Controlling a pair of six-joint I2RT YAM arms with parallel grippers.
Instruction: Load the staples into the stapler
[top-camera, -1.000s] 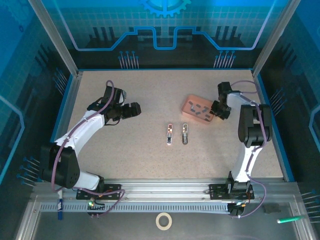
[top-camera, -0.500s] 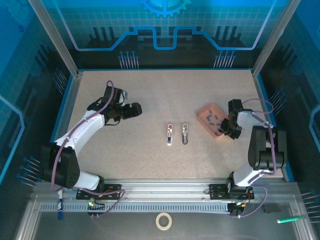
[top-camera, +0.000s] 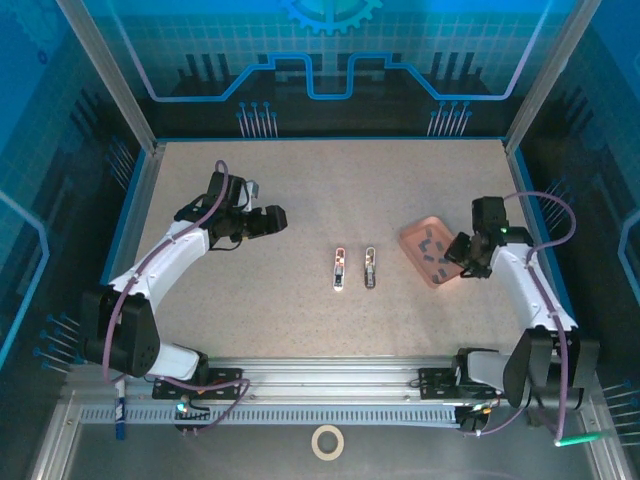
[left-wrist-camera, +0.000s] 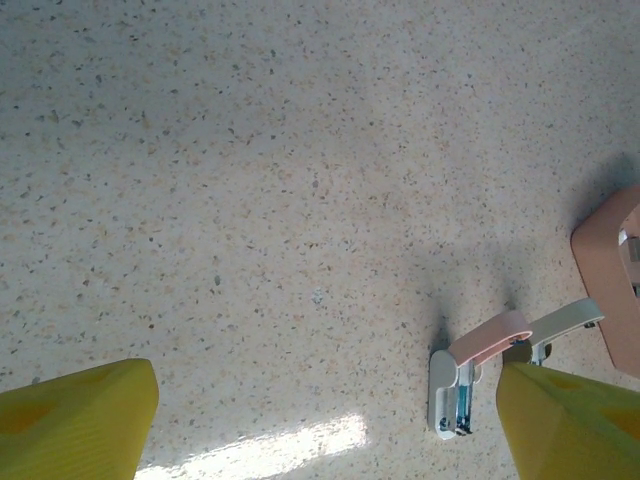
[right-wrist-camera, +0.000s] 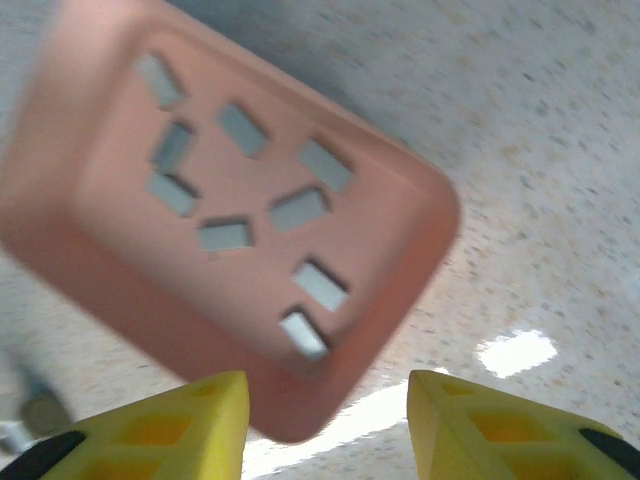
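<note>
Over at three o'clock, staples (right-wrist-camera: 298, 210) in the tray (right-wrist-camera: 432, 215) look light, stiff, slippery: pinch one across its long sides. Right fingers (right-wrist-camera: 150, 425) half-open astride the tray's corner, gripping nothing; left fingers (left-wrist-camera: 70, 420) wide, empty.

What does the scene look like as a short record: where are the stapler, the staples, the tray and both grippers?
stapler: middle of the table, a similar slim piece beside it
staples: loose in the tray
tray: right of the stapler
left gripper: open, empty, left of the stapler
right gripper: at the tray's edge, grip unclear
</note>
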